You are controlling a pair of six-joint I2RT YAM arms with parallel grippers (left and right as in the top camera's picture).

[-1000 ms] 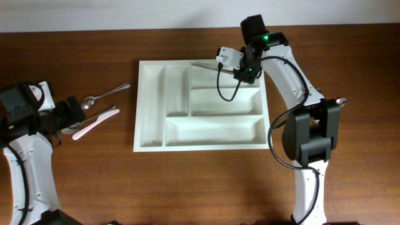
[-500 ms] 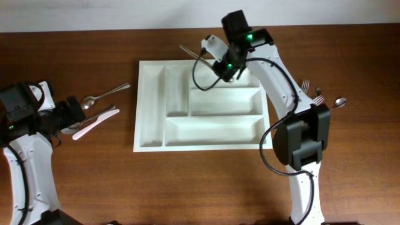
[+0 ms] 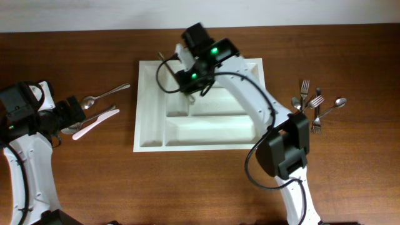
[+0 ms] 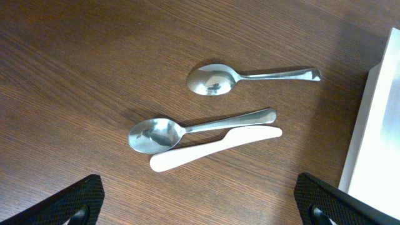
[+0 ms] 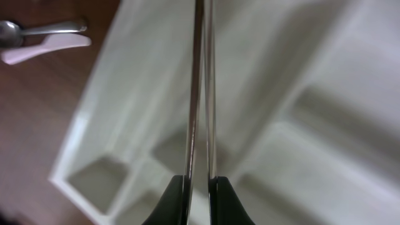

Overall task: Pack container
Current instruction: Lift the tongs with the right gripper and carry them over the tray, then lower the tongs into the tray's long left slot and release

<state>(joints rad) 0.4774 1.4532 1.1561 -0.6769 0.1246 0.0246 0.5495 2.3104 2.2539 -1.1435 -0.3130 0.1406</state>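
Right wrist view alone shows right jaws pinching a metal utensil (image 5: pixel 199 75) over the container (image 5: pixel 125 106); left jaws gape.

Bright even light; right wrist view blurs the container (image 5: pixel 325 125).

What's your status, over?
Left fingers open by spoons. Right fingers shut on thin metal utensil, above container, narrow end. Visible compartments empty, nothing in the way.
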